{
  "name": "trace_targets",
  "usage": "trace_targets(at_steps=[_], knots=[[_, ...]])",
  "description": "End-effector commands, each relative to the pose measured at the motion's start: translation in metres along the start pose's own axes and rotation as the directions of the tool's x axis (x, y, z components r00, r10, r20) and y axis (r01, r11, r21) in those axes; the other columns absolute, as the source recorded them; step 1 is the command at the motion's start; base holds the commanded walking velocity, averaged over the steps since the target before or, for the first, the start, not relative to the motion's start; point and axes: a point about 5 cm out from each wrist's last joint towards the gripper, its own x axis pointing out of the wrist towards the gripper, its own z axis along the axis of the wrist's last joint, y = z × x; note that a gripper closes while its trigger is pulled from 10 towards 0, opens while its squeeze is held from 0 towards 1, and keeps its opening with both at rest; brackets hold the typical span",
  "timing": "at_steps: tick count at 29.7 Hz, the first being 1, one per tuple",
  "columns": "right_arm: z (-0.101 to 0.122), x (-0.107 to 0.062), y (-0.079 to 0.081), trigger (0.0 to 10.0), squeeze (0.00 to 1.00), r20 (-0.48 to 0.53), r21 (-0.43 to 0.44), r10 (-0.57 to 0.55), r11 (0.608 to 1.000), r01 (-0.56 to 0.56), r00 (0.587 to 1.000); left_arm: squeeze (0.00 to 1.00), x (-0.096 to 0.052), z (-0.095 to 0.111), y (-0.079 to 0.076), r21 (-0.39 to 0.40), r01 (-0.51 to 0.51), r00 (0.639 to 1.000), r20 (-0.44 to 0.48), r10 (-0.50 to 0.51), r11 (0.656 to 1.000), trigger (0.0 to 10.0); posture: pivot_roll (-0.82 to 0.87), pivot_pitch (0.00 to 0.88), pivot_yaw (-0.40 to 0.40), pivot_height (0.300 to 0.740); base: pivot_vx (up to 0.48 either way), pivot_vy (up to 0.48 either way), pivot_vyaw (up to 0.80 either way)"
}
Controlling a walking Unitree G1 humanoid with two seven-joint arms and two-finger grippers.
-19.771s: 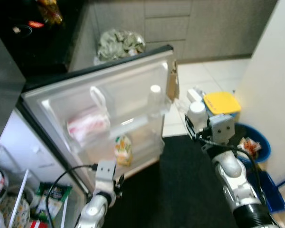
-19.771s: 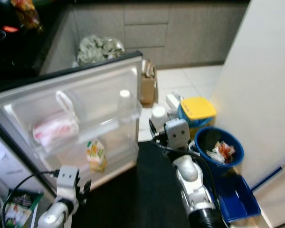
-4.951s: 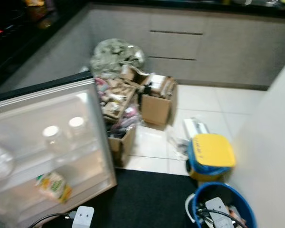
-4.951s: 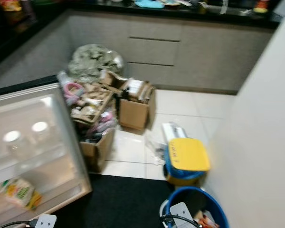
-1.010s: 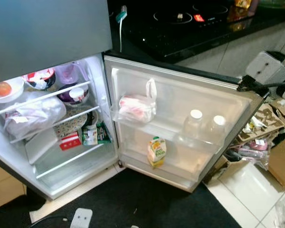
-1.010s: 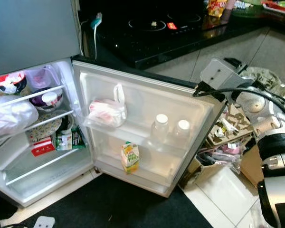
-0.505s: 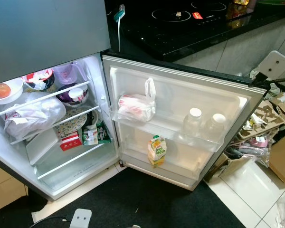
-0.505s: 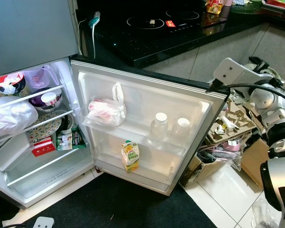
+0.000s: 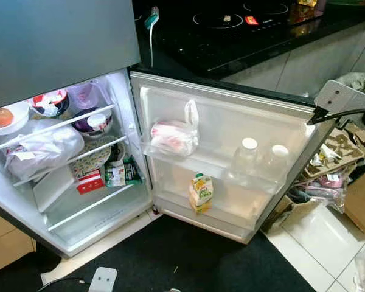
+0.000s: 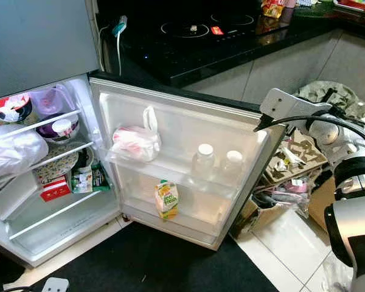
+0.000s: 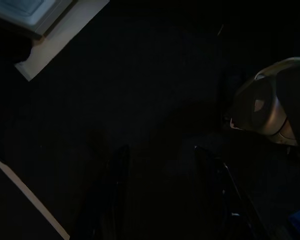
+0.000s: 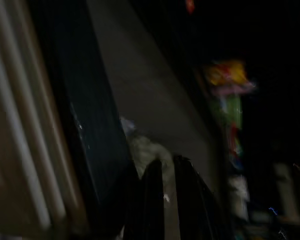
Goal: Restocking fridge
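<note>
Right eye view: fridge door point(image 10: 188, 152) swung wide, free edge beside right gripper point(image 12: 164, 172), fingers nearly together, holding nothing. Two bottles point(image 10: 216, 163) on door shelf. Left gripper point(image 11: 160, 165) parted, low, farther off.

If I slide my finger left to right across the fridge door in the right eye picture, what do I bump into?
White bag → juice carton → first white-capped bottle → second bottle → the right tool at the door's outer edge.
</note>
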Motion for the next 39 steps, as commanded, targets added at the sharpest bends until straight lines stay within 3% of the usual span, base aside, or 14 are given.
trace_targets(at_steps=[1,6,9,15,19,21,23,24,25,27,28,30,33,39], knots=[[0.010,0.005,0.021,10.0,0.00,0.058,-0.018,0.136,0.991,-0.135,0.989,0.00,-0.002,-0.003,0.009,0.019,-0.015,1.000,-0.012,0.016,1.000,10.0,0.02,0.048,-0.026,0.740,0.000,0.000,0.00],[0.017,0.004,0.024,10.0,0.00,0.097,-0.065,0.218,0.975,-0.213,0.971,0.00,-0.002,-0.003,0.009,0.020,-0.014,1.000,-0.011,0.014,1.000,10.0,0.02,0.047,-0.023,0.740,0.000,0.000,0.00],[0.032,-0.002,0.026,10.0,0.00,0.203,-0.123,0.420,0.907,-0.402,0.885,0.00,-0.002,-0.003,0.009,0.024,-0.012,1.000,-0.011,0.012,1.000,10.0,0.01,0.052,-0.024,0.740,0.000,0.000,0.00],[0.046,-0.008,0.027,10.0,0.00,0.296,-0.178,0.541,0.841,-0.511,0.787,0.00,-0.002,-0.003,0.010,0.028,-0.009,1.000,-0.013,0.009,1.000,10.0,0.01,0.057,-0.022,0.740,0.000,0.000,0.00],[0.091,-0.030,0.014,10.0,0.00,0.583,-0.210,0.594,0.769,-0.604,0.554,0.00,-0.002,-0.004,0.010,0.034,-0.008,1.000,-0.016,0.008,0.999,10.0,0.01,0.059,-0.021,0.740,0.000,0.000,0.00],[0.096,-0.034,0.016,10.0,0.00,0.605,-0.236,0.608,0.754,-0.613,0.514,0.00,-0.002,-0.004,0.010,0.035,-0.007,1.000,-0.016,0.008,0.999,10.0,0.01,0.059,-0.021,0.740,0.000,0.000,0.00],[0.119,-0.066,0.040,10.0,0.00,0.647,-0.394,0.690,0.666,-0.634,0.324,0.00,-0.002,-0.004,0.010,0.038,-0.007,1.000,-0.017,0.008,0.999,10.0,0.01,0.061,-0.018,0.740,0.000,0.000,0.00],[0.119,-0.066,0.040,10.0,0.00,0.647,-0.394,0.690,0.666,-0.634,0.324,0.00,-0.002,-0.004,0.010,0.038,-0.007,1.000,-0.017,0.008,0.999,10.0,0.01,0.061,-0.018,0.740,0.000,0.000,0.00],[0.128,-0.079,0.047,10.0,0.00,0.665,-0.436,0.704,0.637,-0.636,0.249,0.00,-0.002,-0.004,0.010,0.039,-0.007,1.000,-0.017,0.007,0.999,10.0,0.01,0.061,-0.018,0.740,0.000,0.000,0.00],[0.140,-0.092,0.049,10.0,0.00,0.700,-0.459,0.692,0.627,-0.630,0.179,0.00,-0.002,-0.004,0.011,0.040,-0.006,1.000,-0.017,0.007,0.999,10.0,0.01,0.063,-0.016,0.740,0.000,0.000,0.00],[0.161,-0.110,0.038,10.0,0.00,0.776,-0.451,0.621,0.669,-0.591,0.110,0.00,-0.002,-0.004,0.011,0.042,-0.006,1.000,-0.017,0.007,0.999,10.0,0.01,0.064,-0.013,0.740,0.000,0.000,0.00],[0.167,-0.112,0.024,10.0,0.00,0.814,-0.416,0.570,0.706,-0.573,0.111,0.00,-0.002,-0.004,0.011,0.043,-0.005,1.000,-0.017,0.006,0.999,10.0,0.01,0.064,-0.013,0.740,0.000,0.000,0.00],[0.160,-0.100,0.009,10.0,0.00,0.825,-0.349,0.520,0.779,-0.521,0.224,0.00,-0.002,-0.004,0.011,0.044,-0.005,1.000,-0.016,0.006,0.999,10.0,0.01,0.064,-0.015,0.740,0.000,0.000,0.00],[0.131,-0.087,0.011,10.0,0.00,0.783,-0.247,0.488,0.813,-0.528,0.386,0.00,-0.002,-0.004,0.010,0.043,-0.004,1.000,-0.019,0.005,0.999,10.0,0.01,0.071,-0.018,0.740,0.000,0.000,0.00]])
